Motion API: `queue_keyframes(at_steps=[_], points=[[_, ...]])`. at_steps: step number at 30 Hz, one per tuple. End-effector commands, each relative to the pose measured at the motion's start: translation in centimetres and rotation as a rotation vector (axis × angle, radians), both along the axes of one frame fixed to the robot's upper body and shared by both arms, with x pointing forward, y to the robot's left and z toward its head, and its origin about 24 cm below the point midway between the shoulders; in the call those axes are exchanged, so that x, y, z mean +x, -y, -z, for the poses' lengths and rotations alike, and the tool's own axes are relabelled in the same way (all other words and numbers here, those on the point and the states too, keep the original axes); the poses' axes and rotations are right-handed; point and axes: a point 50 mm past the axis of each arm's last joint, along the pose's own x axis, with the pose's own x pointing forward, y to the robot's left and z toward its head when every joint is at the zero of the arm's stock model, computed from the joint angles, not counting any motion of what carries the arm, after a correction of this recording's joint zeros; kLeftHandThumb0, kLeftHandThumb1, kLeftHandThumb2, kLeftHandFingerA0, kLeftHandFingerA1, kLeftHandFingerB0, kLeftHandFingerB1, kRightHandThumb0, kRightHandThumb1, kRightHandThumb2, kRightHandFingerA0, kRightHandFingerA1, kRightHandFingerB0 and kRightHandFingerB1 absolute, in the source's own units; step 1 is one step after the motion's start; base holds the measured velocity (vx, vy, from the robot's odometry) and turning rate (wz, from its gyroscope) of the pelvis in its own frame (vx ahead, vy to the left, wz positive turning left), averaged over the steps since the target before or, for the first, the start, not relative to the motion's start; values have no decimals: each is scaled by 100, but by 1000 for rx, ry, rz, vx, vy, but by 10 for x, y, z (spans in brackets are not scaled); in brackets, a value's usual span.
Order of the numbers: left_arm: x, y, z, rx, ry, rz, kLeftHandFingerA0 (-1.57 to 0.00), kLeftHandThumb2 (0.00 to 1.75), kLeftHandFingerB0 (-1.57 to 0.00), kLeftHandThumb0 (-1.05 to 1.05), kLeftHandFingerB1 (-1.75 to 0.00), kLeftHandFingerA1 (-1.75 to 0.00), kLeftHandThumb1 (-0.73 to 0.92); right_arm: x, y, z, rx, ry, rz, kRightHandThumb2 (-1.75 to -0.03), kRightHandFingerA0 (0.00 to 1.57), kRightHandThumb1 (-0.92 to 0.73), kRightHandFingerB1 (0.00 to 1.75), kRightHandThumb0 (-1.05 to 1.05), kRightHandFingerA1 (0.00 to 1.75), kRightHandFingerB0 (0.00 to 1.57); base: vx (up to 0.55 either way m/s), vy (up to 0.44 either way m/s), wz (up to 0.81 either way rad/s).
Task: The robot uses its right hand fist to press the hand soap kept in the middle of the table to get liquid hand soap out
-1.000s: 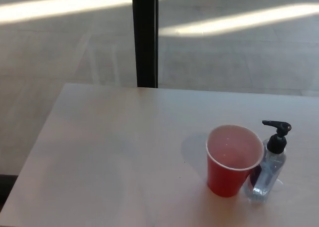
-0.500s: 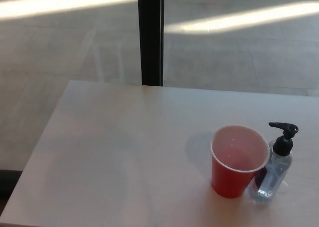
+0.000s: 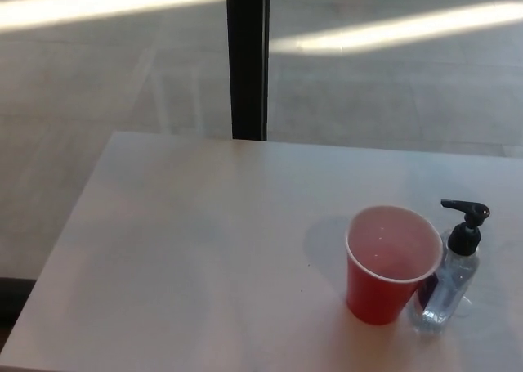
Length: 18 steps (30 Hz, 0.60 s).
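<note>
Soap bottle (image 3: 448,286) stands upright touching a red cup (image 3: 387,266); neither hand shows.

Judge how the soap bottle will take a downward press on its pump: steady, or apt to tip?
The soap bottle looks tall and narrow, so an off-centre press could tip it. The black pump offers a small target, and its spout points left over the red cup. The cup stands close against its left, perhaps bracing it slightly, though it looks empty and light.

Hidden and cut-off parts

The red cup (image 3: 392,264) covers the soap bottle's (image 3: 445,294) lower left side; the counter (image 3: 204,257) runs off the frame's bottom and right edges.
</note>
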Motion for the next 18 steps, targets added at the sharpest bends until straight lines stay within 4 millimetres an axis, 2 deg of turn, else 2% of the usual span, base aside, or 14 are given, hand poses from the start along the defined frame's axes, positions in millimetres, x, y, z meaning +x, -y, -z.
queue_keyframes(at_steps=[1, 2, 4, 6, 9, 12, 13, 16, 18], points=[[-4, -4, -1, 8, -15, -47, -51, 124, -33, -47, -90, -103, 92, 6, -18, 20, -71, -108, -195, -126, 99, -63, 164, 0, 175, 70, 0, 0, 0], [-4, -4, -1, 7, -13, -47, -51, 124, -34, -48, -90, -103, 92, 8, -22, 27, -74, -155, -207, -137, 101, -55, 173, -4, 175, 68, 0, 0, 0], [-4, -5, -2, 2, -4, -25, -46, 129, -27, -48, -81, -96, 92, 12, -23, 37, -86, -180, -240, -144, 101, -50, 175, -8, 175, 69, 0, 0, 0], [-4, -5, -2, 1, -2, -23, -46, 129, -27, -48, -81, -96, 92, 12, -23, 38, -89, -182, -243, -144, 101, -50, 175, -8, 175, 69, 0, 0, 0], [-4, -5, -2, 3, -1, -33, -47, 127, -33, -48, -90, -100, 92, 15, -26, 41, -95, -197, -251, -142, 99, -52, 175, -6, 175, 63, 0, 0, 0], [-5, -5, -2, 6, -7, -26, -48, 128, -30, -47, -84, -98, 91, 20, -30, 42, -84, -205, -269, -133, 100, -57, 171, -8, 175, 67, 0, 0, 0], [-5, -5, -2, 0, -3, -33, -44, 130, -24, -47, -78, -93, 90, 21, -31, 42, -78, -199, -287, -130, 101, -58, 172, -8, 175, 67, 0, 0, 0], [-6, -5, -2, 7, -11, -48, -49, 125, -33, -48, -87, -98, 91, 25, -32, 41, -86, -184, -273, -132, 99, -55, 171, -12, 175, 66, 0, 0, 0], [-5, -5, -2, 5, -6, -44, -50, 126, -33, -48, -88, -101, 92, 27, -33, 38, -86, -167, -264, -133, 100, -55, 170, -13, 175, 68, 0, 0, 0]])
